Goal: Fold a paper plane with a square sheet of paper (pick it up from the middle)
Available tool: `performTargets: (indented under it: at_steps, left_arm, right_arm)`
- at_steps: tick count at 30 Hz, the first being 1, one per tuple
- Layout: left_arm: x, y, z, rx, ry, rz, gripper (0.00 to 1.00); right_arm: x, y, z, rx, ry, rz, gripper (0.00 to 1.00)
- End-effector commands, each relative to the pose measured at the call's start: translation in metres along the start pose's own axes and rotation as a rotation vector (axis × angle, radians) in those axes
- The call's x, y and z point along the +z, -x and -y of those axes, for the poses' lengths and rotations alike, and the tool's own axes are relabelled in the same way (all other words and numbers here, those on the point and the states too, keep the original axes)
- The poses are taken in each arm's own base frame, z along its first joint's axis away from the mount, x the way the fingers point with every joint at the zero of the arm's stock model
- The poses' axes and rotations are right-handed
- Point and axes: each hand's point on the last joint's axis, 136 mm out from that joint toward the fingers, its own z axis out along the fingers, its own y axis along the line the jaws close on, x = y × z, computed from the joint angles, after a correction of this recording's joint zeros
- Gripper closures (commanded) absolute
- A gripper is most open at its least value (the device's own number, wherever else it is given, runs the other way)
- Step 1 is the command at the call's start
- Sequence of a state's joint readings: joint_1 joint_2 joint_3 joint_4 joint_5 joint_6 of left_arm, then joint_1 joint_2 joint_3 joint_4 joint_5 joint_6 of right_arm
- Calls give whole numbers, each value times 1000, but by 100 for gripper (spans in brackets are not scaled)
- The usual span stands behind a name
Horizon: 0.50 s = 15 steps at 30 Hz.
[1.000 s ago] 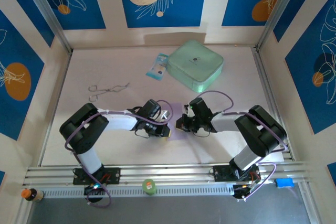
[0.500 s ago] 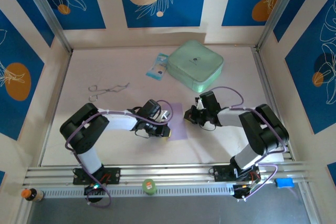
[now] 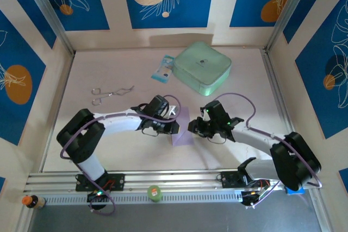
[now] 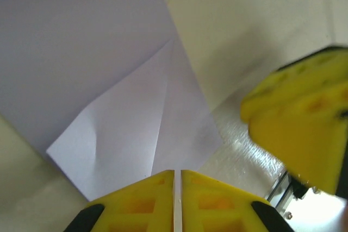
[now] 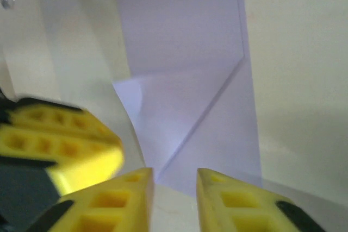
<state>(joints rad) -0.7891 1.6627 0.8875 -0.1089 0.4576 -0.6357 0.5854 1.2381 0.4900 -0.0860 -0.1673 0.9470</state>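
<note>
We are seeing the left gripper holding its yellow fingers almost together, with only a thin slit between them, at a corner of the thin pale lavender square sheet of paper. We cannot tell whether they are pinching it. The right gripper is standing released, fingers apart, at the sheet's opposite edge. The sheet is lying creased on the pale table between both arms, well apart from the rounded mint-green case.
</note>
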Motion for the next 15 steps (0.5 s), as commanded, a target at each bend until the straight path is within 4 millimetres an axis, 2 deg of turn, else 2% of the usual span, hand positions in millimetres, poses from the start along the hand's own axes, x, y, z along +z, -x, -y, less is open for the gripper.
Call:
performTargets:
  at_steps: [1, 4, 8, 15]
  left_arm:
    - [4, -2, -12, 11, 51, -23, 87]
    - [10, -3, -19, 9, 76, -29, 86]
    - [14, -10, -44, -4, 182, -55, 87]
    - [26, -33, -56, -49, 156, -106, 92]
  right_arm:
    - [-4, -17, 13, 37, -54, -32, 64]
    - [-6, -21, 14, 42, -65, -41, 60]
    - [-4, -24, 11, 39, -54, -57, 58]
    - [1, -31, 13, 48, -75, -91, 58]
